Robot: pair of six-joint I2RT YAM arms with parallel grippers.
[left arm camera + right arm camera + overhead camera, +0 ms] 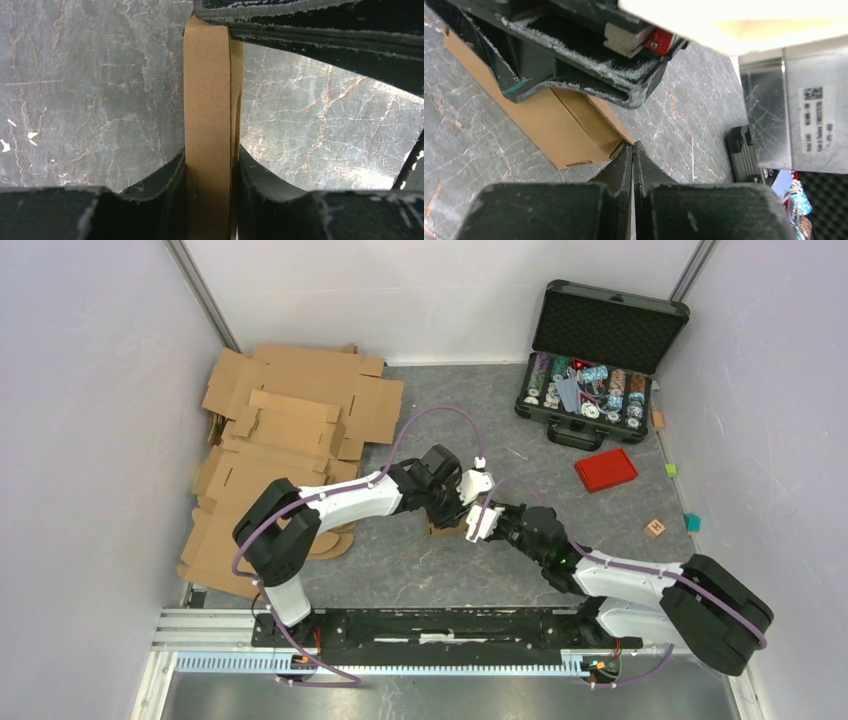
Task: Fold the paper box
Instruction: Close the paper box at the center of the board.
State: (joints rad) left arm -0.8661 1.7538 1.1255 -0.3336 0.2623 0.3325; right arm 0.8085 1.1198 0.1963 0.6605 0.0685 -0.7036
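Note:
The paper box [551,122] is a small brown cardboard box lying on the grey table, mostly hidden under the arms in the top view [438,529]. My left gripper [460,502] is shut on the whole narrow box [207,125], across its thickness, with black fingers [165,195] on both sides of it. In the right wrist view the left gripper's fingers [574,60] lie over the box top. My right gripper [632,149] is shut, and its tips touch the box's near corner flap. It sits just right of the left gripper in the top view [480,525].
A pile of larger cardboard sheets [280,440] lies at the left. An open black case [600,360] with chips stands at the back right. A red lid [606,469], a wooden block [654,528] and a teal cube [692,523] lie at the right.

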